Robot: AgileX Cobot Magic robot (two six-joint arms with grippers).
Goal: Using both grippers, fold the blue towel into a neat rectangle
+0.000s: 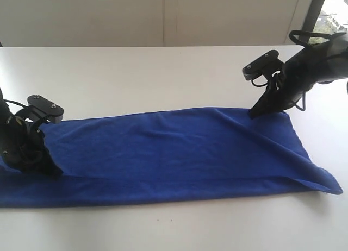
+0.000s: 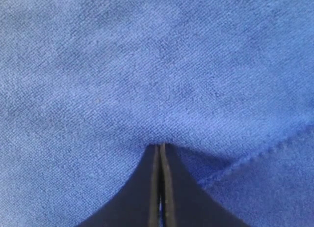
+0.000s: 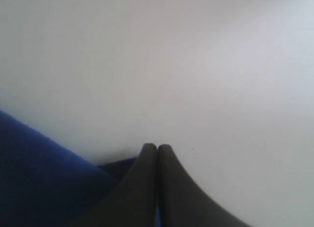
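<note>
Your blue towel [image 1: 174,153] lies long across the white table [image 1: 136,77], with left gripper [image 1: 54,171] and right gripper [image 1: 253,114] jaws pressed together, tips touching it.

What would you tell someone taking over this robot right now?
Left gripper: shut, tip pressed into the blue towel near its left end.
Right gripper: shut, tip at the towel's far edge near its right end.
Towel: lying long across the table, rumpled, one lengthwise crease.
Done: no neat rectangle yet.
Left: fold and square it.
</note>
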